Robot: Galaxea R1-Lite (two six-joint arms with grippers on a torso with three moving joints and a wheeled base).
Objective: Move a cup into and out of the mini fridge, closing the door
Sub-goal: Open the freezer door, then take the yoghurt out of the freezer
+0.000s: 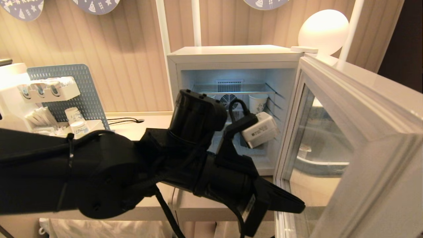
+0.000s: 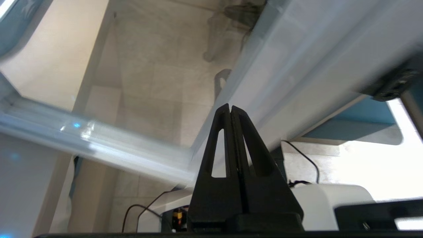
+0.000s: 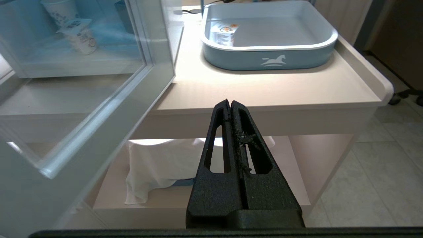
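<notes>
1. the cup [image 3: 82,41] sits inside the mini fridge [image 1: 231,54], on its floor, below and in front of a taller paper cup [image 3: 61,10]. you see it only through the door glass in the right wrist view, where it looks tilted; in the head view the left arm hides it.
2. expect it to be light, with thin plastic walls that dent under a hard squeeze. the foil lid is probably easy to puncture, and a chilled surface may be slick.
3. take it around the body below the lid rim, from the side, with a gentle pinch. avoid pressing on the foil.
4. the door [image 1: 363,109] stands wide open to the right, so the way in is free.
5. your left end effector [image 1: 301,208] is closed and holds nothing. it is low, close to the bottom of the door's inner frame; whether it touches, i cannot tell.
6. your right end effector [image 3: 230,103] is also closed and empty, parked in front of the table [image 3: 264,89] on the door's outer side.
7. don't confuse your target with the orange-marked cup [image 3: 224,34] in the blue tray [image 3: 264,59] on the table.
</notes>
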